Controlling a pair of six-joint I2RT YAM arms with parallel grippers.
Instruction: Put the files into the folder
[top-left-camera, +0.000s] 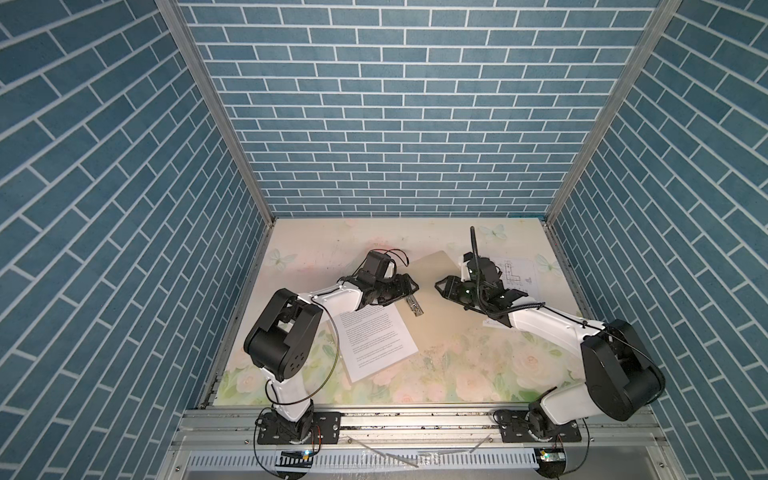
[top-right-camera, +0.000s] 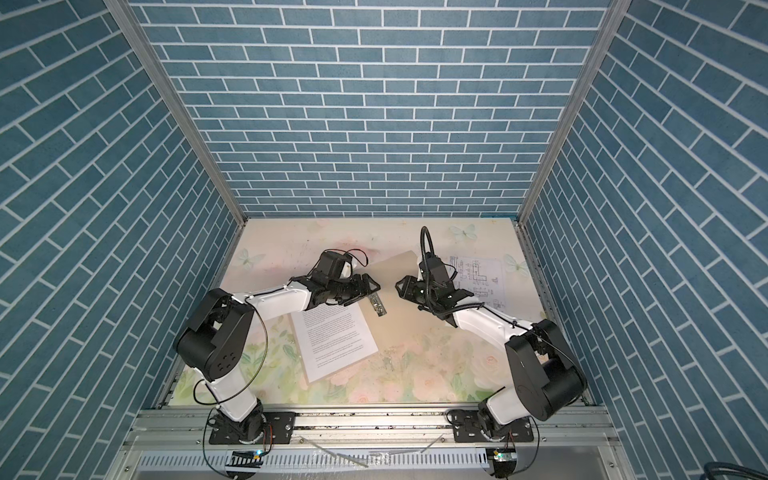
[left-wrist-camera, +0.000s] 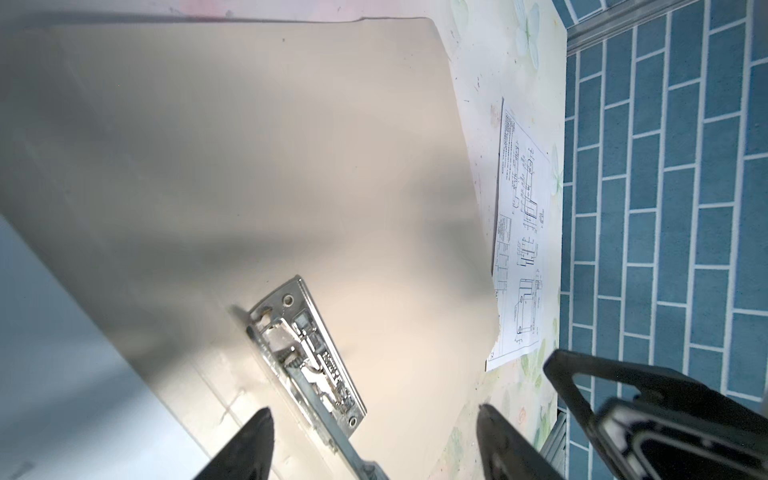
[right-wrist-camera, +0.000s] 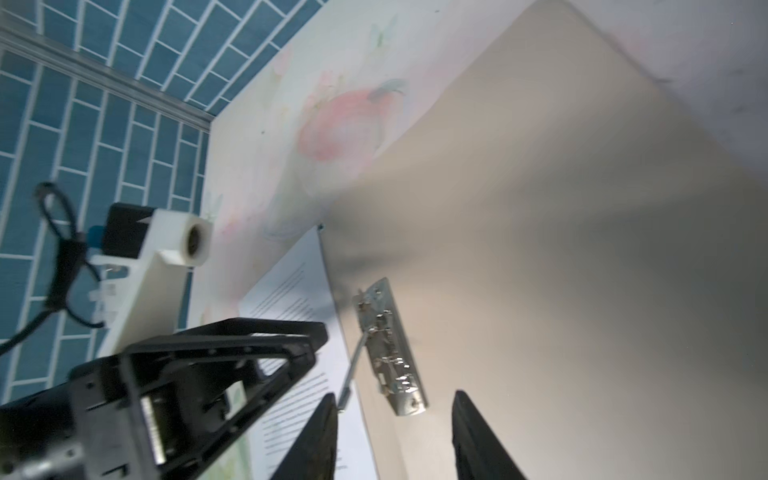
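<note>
Here, tan folder (top-left-camera: 453, 299) open mid-table, clip (left-wrist-camera: 307, 357) bare, text sheet (top-left-camera: 374, 336) beside it partly under left arm, drawing sheet (top-left-camera: 517, 276) half hidden behind right arm, left end effector (left-wrist-camera: 374, 444) and right end effector (right-wrist-camera: 395, 436) both parted, empty, tips cut off

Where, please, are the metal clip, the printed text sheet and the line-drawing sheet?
metal clip (left-wrist-camera: 308, 358): left wrist view, middle of its plate.
printed text sheet (top-left-camera: 374, 336): top view, middle of the page.
line-drawing sheet (top-right-camera: 484, 279): top view, on the drawing.
</note>
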